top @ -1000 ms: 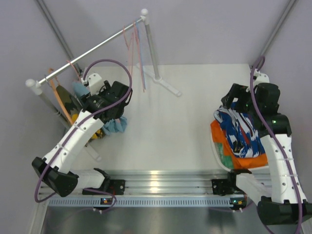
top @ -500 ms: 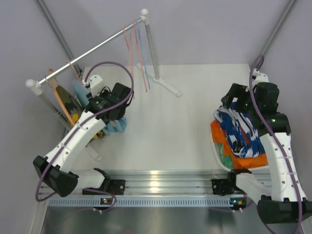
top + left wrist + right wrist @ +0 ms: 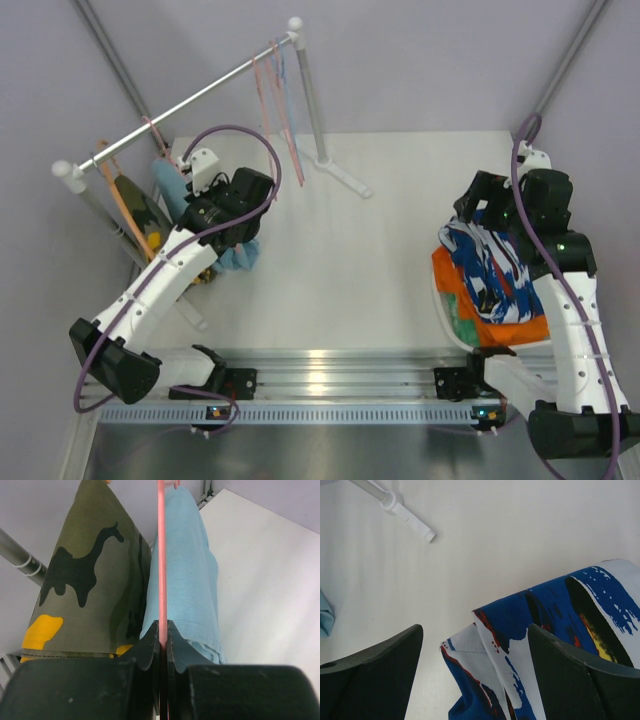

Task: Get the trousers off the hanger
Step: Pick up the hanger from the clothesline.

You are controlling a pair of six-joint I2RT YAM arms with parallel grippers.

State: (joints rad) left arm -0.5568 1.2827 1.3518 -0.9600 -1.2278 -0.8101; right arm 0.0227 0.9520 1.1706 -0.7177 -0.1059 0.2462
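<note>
My left gripper (image 3: 163,630) is shut on the thin pink hanger (image 3: 162,555), which carries the light blue trousers (image 3: 192,575). In the top view this gripper (image 3: 196,196) sits under the middle of the rail, with light blue cloth (image 3: 238,258) hanging below it. Olive camouflage trousers with yellow (image 3: 87,580) hang just left of the pink hanger. At the right, blue-and-white patterned trousers (image 3: 490,265) lie on top of orange (image 3: 520,325) and mint green (image 3: 462,330) ones. My right gripper (image 3: 475,630) hovers open over that pile, touching nothing.
A metal rail (image 3: 200,100) runs diagonally on white posts, with empty pink and blue hangers (image 3: 280,90) near its far end. The stand's foot (image 3: 335,170) lies on the table at the back. An orange hanger (image 3: 115,195) holds the camouflage pair. The pile sits against a white rim (image 3: 440,300).
My left gripper has closed from wide open onto the pink hanger. The empty hangers swayed slightly. The right arm stayed still.
</note>
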